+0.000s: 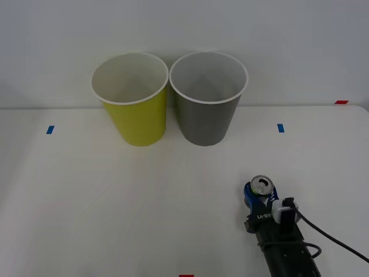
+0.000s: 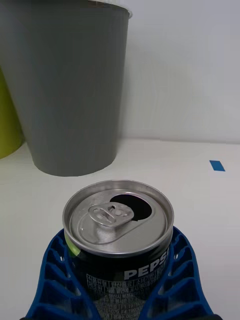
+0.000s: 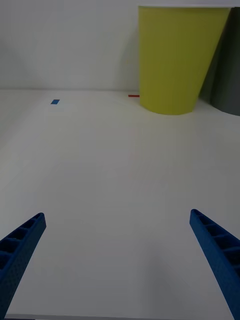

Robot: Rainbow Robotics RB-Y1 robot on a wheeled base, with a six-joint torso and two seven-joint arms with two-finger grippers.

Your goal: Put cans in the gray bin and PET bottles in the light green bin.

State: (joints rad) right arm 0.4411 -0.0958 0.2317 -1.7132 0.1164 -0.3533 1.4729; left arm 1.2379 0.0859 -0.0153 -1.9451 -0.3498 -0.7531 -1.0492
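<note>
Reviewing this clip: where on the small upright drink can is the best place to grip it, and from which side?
Grip the small dark drink can around its round side wall, below the shiny opened top, coming from the robot's side. It stands upright, and the right gripper fingers already flank it that way.

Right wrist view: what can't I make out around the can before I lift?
- Right hand closed on the can: the can's base and its contact with the table are cut off by the frame edge and blue fingers.
- Gray bin: its inside is hidden by its wall; the front view shows part of it.
- Left hand: open over the table.
</note>
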